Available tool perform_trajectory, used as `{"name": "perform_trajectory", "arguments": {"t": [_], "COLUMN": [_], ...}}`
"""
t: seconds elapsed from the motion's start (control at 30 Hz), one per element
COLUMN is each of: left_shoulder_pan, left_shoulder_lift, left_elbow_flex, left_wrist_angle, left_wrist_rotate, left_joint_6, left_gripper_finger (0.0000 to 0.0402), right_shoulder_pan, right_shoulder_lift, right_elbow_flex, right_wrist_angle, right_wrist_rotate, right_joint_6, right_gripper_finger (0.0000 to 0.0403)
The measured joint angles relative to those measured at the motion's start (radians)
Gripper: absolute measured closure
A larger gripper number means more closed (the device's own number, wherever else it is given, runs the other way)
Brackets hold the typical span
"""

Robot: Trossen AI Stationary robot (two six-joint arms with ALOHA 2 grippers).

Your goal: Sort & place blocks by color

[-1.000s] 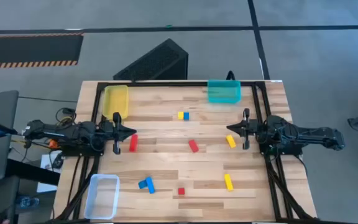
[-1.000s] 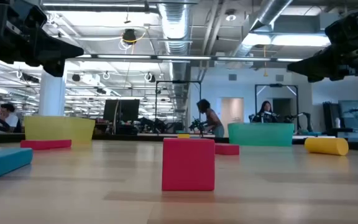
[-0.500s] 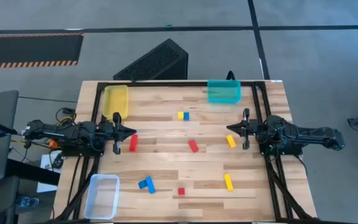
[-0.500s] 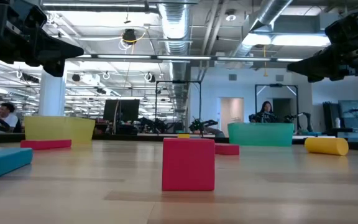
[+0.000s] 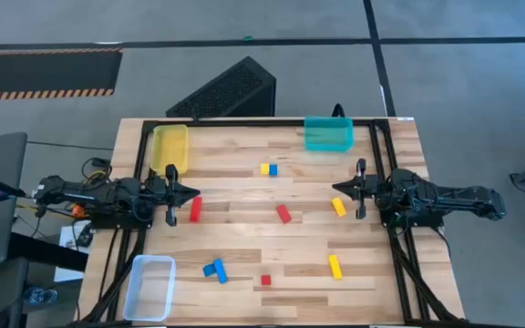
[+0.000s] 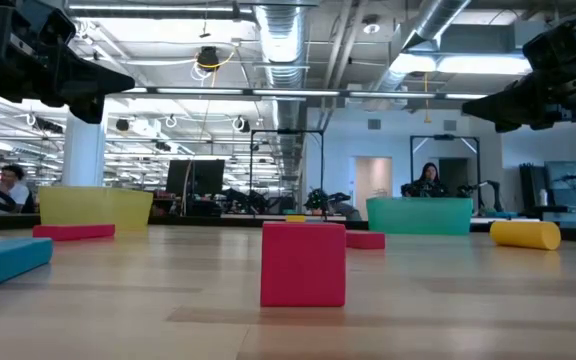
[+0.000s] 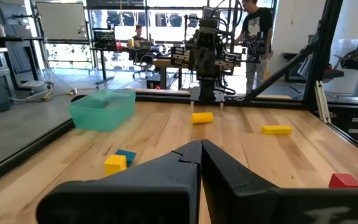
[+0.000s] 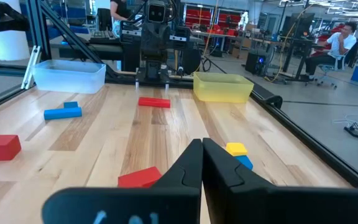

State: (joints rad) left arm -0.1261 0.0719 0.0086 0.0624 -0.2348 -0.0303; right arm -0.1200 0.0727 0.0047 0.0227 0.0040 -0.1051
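Note:
Small blocks lie flat on the wooden table, apart from both grippers. In the high view I see a red bar, a yellow and a blue cube side by side, a red bar, two yellow bars, blue blocks and a red cube. My left gripper hovers at the left edge, shut, just beyond the red bar. My right gripper hovers at the right edge, shut, near the yellow bar. Their fingertips meet in the left wrist view and the right wrist view.
A yellow bin stands at the far left corner, a teal bin at the far right, and a clear bin at the near left corner. A black frame rails the table's sides. People show in the room beyond.

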Motion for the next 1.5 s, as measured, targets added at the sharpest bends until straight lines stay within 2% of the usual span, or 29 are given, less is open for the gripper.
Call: {"name": "perform_trajectory", "arguments": {"t": [0.6, 0.77, 0.9, 1.03, 1.1, 1.23, 1.3, 1.37, 1.43, 1.5], "left_shoulder_pan": [0.0, 0.0, 0.0, 0.0, 0.001, 0.001, 0.001, 0.001, 0.001, 0.001], "left_shoulder_lift": [0.0, 0.0, 0.0, 0.0, 0.001, 0.0, 0.0, -0.001, 0.0, 0.0], "left_elbow_flex": [0.0, 0.004, 0.004, 0.005, 0.005, 0.005, 0.005, 0.005, 0.005, 0.005], "left_wrist_angle": [0.0, -0.013, -0.016, -0.011, 0.026, 0.054, 0.059, 0.066, 0.062, 0.043], "left_wrist_rotate": [0.0, -0.013, -0.013, -0.02, -0.059, -0.065, -0.065, -0.065, -0.068, -0.104], "left_joint_6": [0.001, 0.106, 0.115, 0.1, 0.072, -0.103, -0.143, -0.149, -0.165, -0.17], "left_gripper_finger": [0.0401, 0.0401, 0.0401, 0.0401, 0.0401, 0.0401, 0.0401, 0.0401, 0.0401, 0.0401], "right_shoulder_pan": [0.0, 0.0, 0.0, 0.0, 0.0, 0.0, 0.0, 0.003, -0.004, -0.017], "right_shoulder_lift": [0.0, 0.0, 0.0, 0.0, 0.0, 0.0, 0.0, 0.0, 0.0, 0.0], "right_elbow_flex": [0.0, 0.0, 0.0, 0.0, 0.0, 0.0, 0.0, 0.0, 0.0, 0.0], "right_wrist_angle": [0.0, 0.0, 0.0, 0.0, 0.0, 0.013, 0.046, 0.097, 0.16, 0.207], "right_wrist_rotate": [0.0, 0.0, 0.0, 0.0, 0.0, 0.0, -0.005, -0.002, 0.063, 0.185], "right_joint_6": [0.0, 0.0, 0.0, 0.0, 0.0, 0.001, 0.053, 0.171, 0.235, 0.309], "right_gripper_finger": [0.0381, 0.0381, 0.0381, 0.0381, 0.0381, 0.0381, 0.0381, 0.0381, 0.0381, 0.0381]}}
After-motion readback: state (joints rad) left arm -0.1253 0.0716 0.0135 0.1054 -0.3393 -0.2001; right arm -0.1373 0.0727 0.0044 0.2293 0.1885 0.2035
